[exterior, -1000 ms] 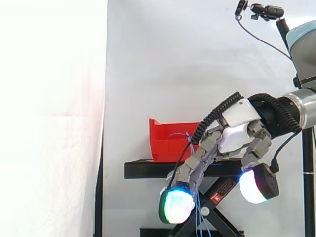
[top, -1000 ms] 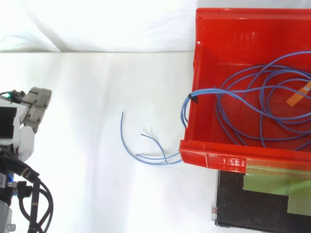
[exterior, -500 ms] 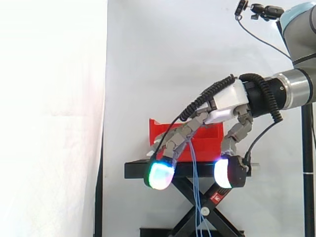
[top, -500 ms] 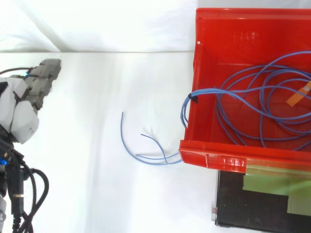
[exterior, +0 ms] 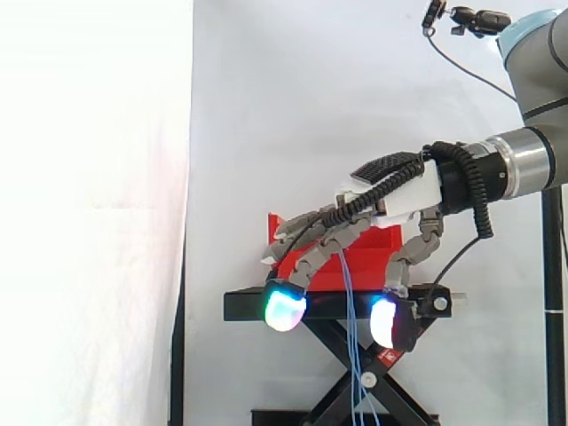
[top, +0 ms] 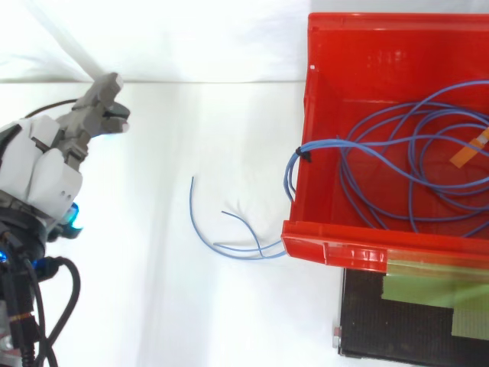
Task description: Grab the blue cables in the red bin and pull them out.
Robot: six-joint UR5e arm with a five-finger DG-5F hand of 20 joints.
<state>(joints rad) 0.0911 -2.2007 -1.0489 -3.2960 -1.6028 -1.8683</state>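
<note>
Blue cables (top: pixel 412 172) lie mostly coiled inside the red bin (top: pixel 328 251). One bundle is draped over the bin's 9 o'clock wall, and its loose ends (top: pixel 229 233) trail outside the bin toward 8 o'clock.

From above, the hand (top: pixel 40 164) sits well apart from all of this. The draped bundle lies at about 3 o'clock from it, with bare white ground (top: pixel 153 306) between. The fingers (top: pixel 98 103) point toward 1 o'clock, so they aim past the bin's far corner rather than at the bundle. The bundle's long axis crosses the wall roughly from 3 to 9, continuing down into the loose strands.

From the side, the hand hangs palm down at about the height of the bin, with the forearm nearly level. The fingers are loosely arched and spread, with the thumb set well apart from them, and the glowing pads (exterior: pixel 285 308) hang at the level of the black stand (exterior: pixel 248 304). They close on nothing — the blue strands seen hanging in line with the palm look to lie beyond it, not in it.

My judgement: the reach has yet to be made, and it calls for a swing toward 3 o'clock to bring the fingers across the bundle at the wall.
</note>
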